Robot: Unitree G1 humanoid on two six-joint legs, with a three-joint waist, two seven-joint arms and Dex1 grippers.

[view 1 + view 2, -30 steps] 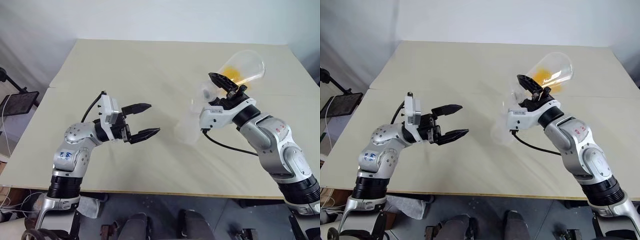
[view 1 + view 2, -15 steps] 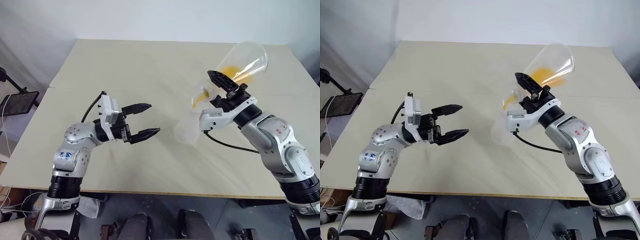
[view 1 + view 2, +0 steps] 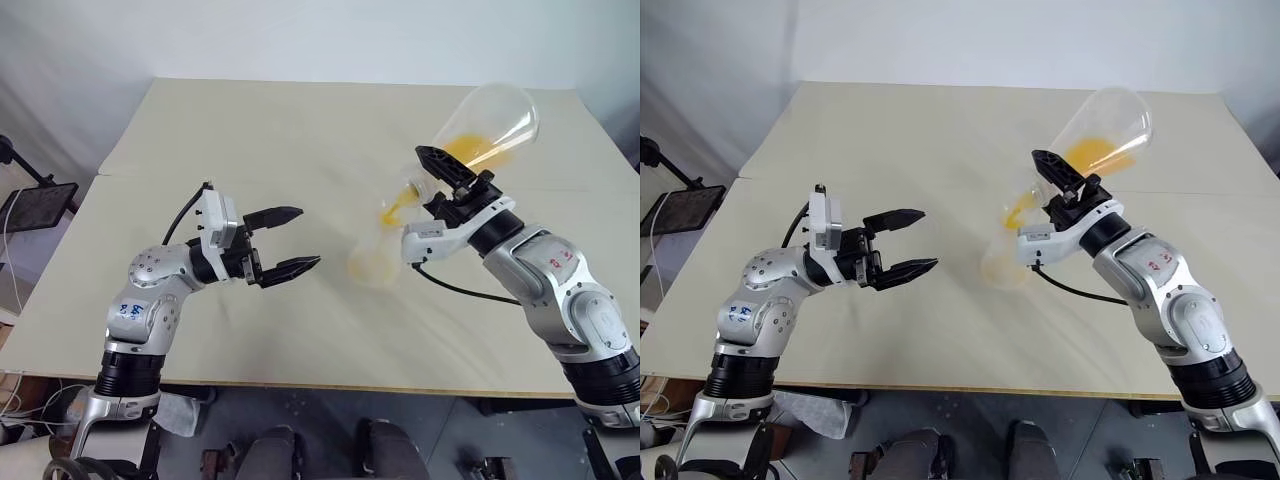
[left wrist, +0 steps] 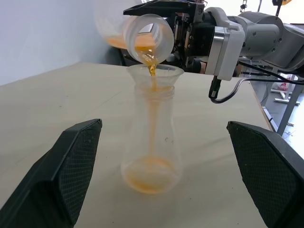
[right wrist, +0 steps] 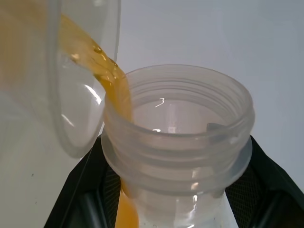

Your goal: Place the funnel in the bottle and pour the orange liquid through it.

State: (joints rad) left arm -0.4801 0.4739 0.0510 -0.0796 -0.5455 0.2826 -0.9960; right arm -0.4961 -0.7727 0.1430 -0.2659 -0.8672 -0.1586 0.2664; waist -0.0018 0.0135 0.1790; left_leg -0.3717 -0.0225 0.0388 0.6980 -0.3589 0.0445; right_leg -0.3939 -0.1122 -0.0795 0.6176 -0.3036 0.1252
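My right gripper [image 3: 442, 180] is shut on the neck of a large clear flask [image 3: 490, 125], held tilted with its mouth down over the funnel [image 4: 154, 76]. The funnel sits in the neck of the bottle [image 4: 151, 147], which stands upright on the table [image 3: 250, 130]. The orange liquid [image 4: 153, 111] runs in a thin stream from the flask through the funnel and pools in the bottle's base [image 3: 368, 266]. More of it lies in the tilted flask [image 3: 1095, 152]. In the right wrist view the flask's ribbed neck [image 5: 180, 142] sits between black pads. My left gripper [image 3: 308, 238] hovers open to the left of the bottle, apart from it.
The pale table is made of two tops with a seam [image 3: 130, 172] running across. Its front edge lies close below both arms. A black stand with a dark tray [image 3: 38, 205] is beyond the table's left edge.
The right gripper has rolled the large flask further over. Orange liquid has begun streaming through the funnel and now colours the bottle's base. The left gripper has stayed still.
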